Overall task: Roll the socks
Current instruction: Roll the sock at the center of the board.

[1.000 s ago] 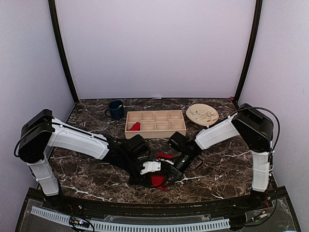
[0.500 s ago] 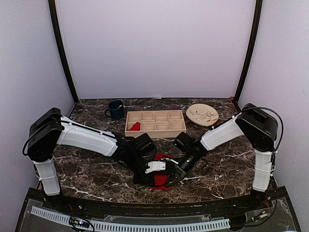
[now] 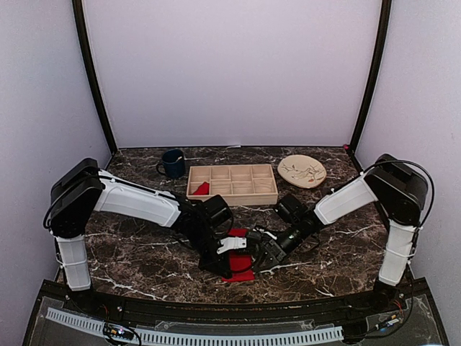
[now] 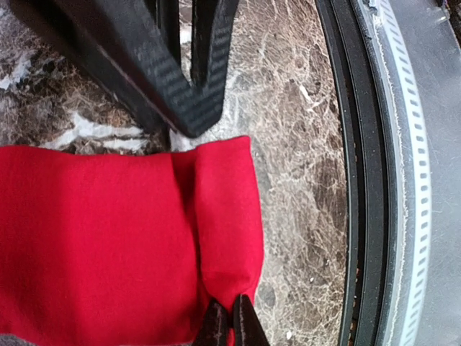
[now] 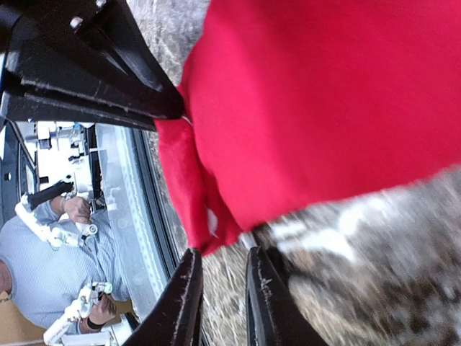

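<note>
The left gripper and the right gripper sit tip to tip at the sock, so each blocks the other. The front rail is close on the near side. The tray stands near behind them, with the mug and plate farther back. Bare table lies open to the left of the left gripper and to the right of the right one.

One red sock lay folded flat on table near front edge; second sock sat bunched in tray, near-left compartment.
</note>
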`<act>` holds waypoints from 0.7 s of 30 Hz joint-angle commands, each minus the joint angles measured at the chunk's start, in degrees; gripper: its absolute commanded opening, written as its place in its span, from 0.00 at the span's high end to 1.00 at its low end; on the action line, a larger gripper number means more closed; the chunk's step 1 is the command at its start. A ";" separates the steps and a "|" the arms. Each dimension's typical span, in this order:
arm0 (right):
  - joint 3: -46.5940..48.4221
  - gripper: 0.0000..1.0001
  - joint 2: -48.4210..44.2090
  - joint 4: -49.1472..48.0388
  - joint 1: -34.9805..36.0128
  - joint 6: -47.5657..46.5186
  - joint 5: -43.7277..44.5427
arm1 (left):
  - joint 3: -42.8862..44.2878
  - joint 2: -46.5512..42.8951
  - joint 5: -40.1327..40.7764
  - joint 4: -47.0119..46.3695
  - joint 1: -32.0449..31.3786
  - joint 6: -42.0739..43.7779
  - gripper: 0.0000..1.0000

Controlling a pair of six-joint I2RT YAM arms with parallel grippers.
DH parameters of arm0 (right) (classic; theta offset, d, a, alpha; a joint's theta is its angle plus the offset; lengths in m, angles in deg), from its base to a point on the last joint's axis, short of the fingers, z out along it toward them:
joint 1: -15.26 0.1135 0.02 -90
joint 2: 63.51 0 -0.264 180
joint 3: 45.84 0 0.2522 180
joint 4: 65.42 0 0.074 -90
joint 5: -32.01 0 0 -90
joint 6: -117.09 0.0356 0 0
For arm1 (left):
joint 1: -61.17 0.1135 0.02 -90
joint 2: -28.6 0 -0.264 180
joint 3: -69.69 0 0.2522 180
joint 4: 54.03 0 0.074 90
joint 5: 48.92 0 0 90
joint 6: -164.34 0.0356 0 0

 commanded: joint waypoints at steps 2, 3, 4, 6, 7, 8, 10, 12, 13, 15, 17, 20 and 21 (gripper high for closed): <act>-2.89 0.79 -5.29 -4.44 -1.90 2.79 4.35 | 2.23 2.91 -2.94 6.26 1.84 -0.60 1.00; -3.22 0.79 -6.16 -4.29 -1.96 2.60 5.93 | 2.80 3.32 -3.72 6.78 2.28 -0.67 1.00; -3.40 0.79 -6.98 -3.79 -1.95 2.02 7.61 | 3.49 3.64 -4.61 7.17 2.72 -0.80 1.00; -3.89 0.79 -8.45 -2.71 -1.97 0.71 11.47 | 4.51 4.33 -5.88 8.08 3.46 -0.91 1.00; -4.28 0.79 -9.34 -2.46 -1.94 0.18 13.21 | 5.08 4.65 -6.40 8.36 3.80 -0.95 1.00; -4.99 0.79 -10.33 -2.69 -1.94 0.00 14.97 | 5.43 4.97 -6.91 8.86 4.14 -1.00 1.00; -6.51 0.79 -12.43 -3.60 -1.95 0.19 18.10 | 6.23 5.51 -7.83 9.94 4.77 -1.24 1.00; -8.05 0.79 -14.38 -4.54 -1.89 0.56 21.30 | 6.84 5.93 -9.05 10.55 5.41 -1.47 1.00; -8.91 0.79 -15.56 -5.14 -1.88 0.76 23.03 | 7.11 6.07 -9.58 10.91 5.59 -1.53 1.00; -10.70 0.79 -17.44 -6.40 -1.75 1.29 26.49 | 7.74 6.69 -10.23 11.77 5.87 -1.61 1.00; -12.40 0.79 -21.34 -7.44 -1.57 1.82 29.90 | 8.40 7.31 -12.02 12.72 6.05 -1.67 1.00; -14.10 0.79 -25.17 -7.90 -0.06 1.30 35.71 | 9.40 8.44 -13.79 14.20 6.26 -1.67 1.00; -14.36 0.79 -26.33 -7.57 0.94 0.75 37.66 | 9.84 8.95 -14.23 14.70 6.27 -1.71 1.00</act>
